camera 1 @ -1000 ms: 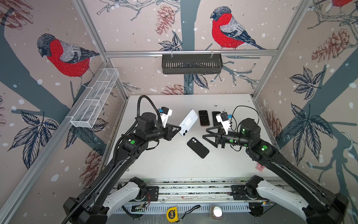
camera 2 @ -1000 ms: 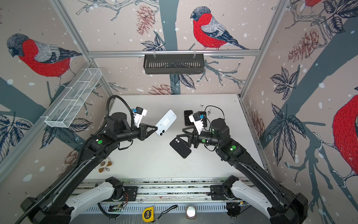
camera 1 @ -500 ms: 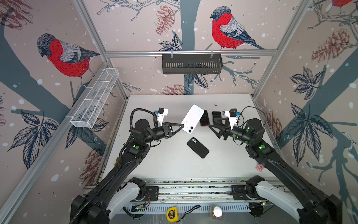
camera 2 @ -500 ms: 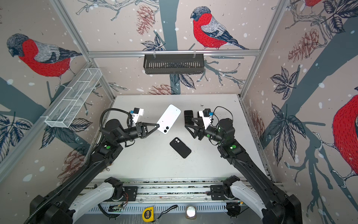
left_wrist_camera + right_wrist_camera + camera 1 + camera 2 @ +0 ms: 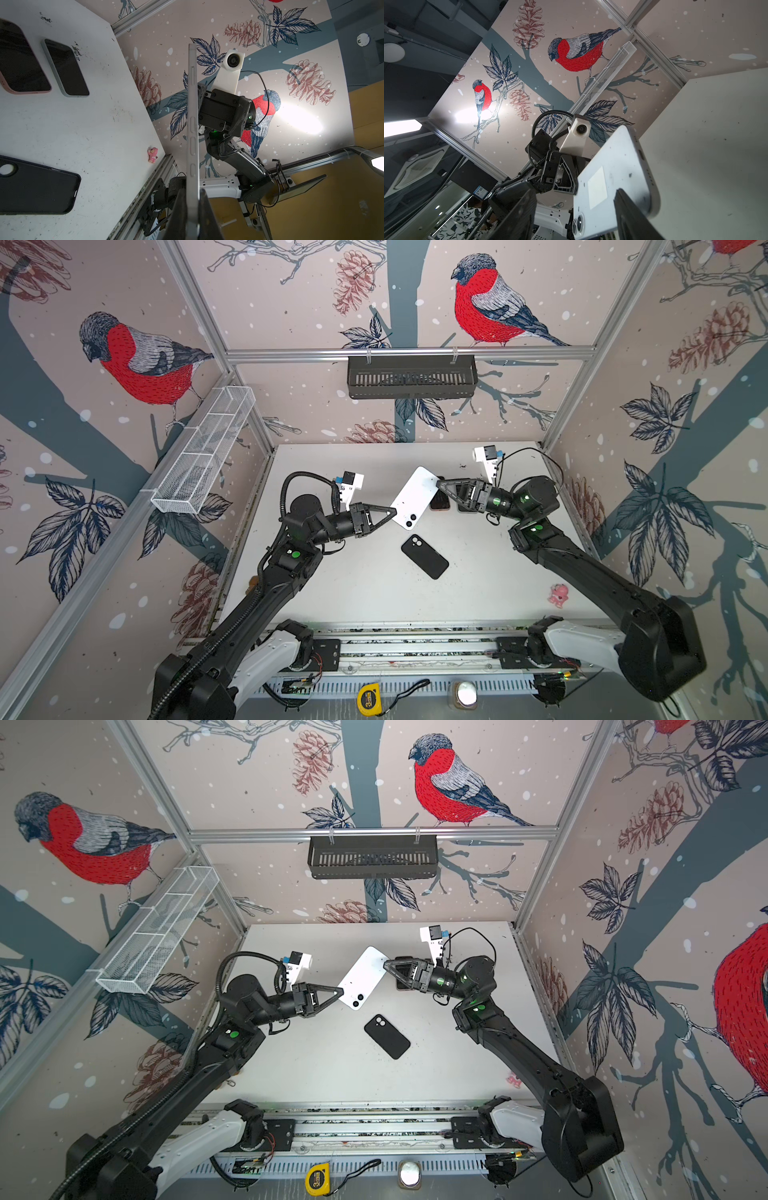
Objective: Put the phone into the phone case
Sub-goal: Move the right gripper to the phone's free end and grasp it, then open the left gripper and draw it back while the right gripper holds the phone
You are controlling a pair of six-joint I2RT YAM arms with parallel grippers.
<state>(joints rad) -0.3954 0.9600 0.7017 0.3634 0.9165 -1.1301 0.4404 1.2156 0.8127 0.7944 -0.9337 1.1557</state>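
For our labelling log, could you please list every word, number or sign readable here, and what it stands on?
"3m": on the yellow tape measure at the front edge, in both top views.
Sticker on the white phone: blank.
Blue-and-white sheet beyond the enclosure, right wrist view: too blurred to read.

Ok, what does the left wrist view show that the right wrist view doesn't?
Only left wrist: the black case, a pink-cased phone, a grey phone and a pink toy on the table. Only right wrist: the back of the white phone with its lenses, and the mesh basket. Both: that phone raised, the left gripper shut on it.
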